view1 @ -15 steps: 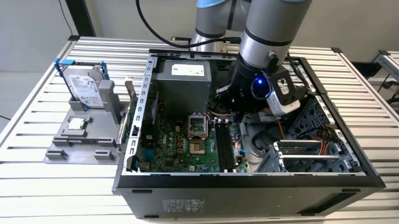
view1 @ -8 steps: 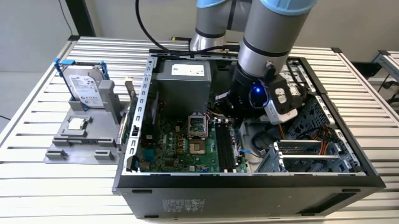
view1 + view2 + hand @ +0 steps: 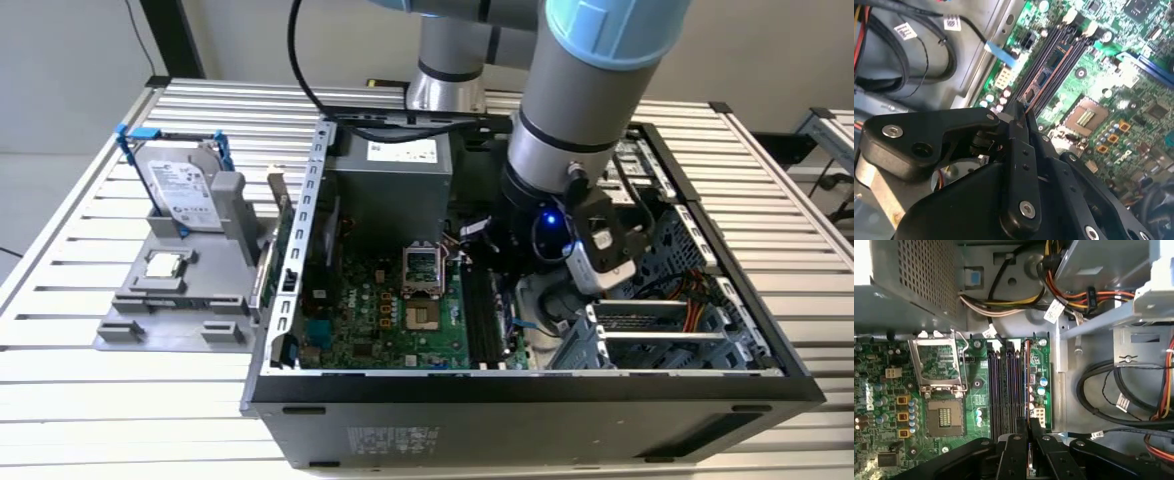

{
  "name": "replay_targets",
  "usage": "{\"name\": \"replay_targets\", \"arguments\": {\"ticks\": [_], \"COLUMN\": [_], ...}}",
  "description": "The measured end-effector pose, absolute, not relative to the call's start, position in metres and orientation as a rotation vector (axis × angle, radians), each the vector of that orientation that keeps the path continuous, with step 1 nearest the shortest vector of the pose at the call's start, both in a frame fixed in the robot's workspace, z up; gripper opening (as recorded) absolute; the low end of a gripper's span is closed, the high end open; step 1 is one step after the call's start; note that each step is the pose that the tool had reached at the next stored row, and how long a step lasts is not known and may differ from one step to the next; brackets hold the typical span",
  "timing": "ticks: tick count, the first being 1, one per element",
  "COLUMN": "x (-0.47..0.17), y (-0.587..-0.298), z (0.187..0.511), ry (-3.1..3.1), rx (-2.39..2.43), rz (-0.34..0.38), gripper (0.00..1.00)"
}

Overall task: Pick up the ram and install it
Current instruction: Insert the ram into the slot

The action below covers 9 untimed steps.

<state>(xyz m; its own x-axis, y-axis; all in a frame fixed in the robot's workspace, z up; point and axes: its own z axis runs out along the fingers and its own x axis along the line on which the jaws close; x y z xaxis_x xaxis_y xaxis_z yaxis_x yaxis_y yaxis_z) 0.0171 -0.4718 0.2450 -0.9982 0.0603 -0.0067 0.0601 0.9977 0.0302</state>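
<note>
A slatted metal bench carries an open computer case lying on its side, with a grey parts holder on the exterior view's left of it. That holder has one silver hard drive standing upright and one small square processor chip lying flat.

The single arm reaches down inside the case. The end effector has its fingers drawn together on the ram — a dark stick seen edge-on, standing in line with the memory slots on the green motherboard. I count about four long slots side by side, and the ram sits at the one farthest from the empty processor socket.

So the pick-up looks done and the install is in hand. Whether the stick is fully seated I cannot tell. To my eye it calls for a straight push along the slot — any tilt could jam an end.
</note>
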Motion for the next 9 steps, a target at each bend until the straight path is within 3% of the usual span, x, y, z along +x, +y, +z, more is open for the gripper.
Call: {"name": "replay_targets", "arguments": {"ticks": [9], "x": [0.0168], "y": [-0.475], "z": [0.2417], "ry": [3.132], "rx": [0.089], "rz": [0.047], "gripper": [0.0]}}
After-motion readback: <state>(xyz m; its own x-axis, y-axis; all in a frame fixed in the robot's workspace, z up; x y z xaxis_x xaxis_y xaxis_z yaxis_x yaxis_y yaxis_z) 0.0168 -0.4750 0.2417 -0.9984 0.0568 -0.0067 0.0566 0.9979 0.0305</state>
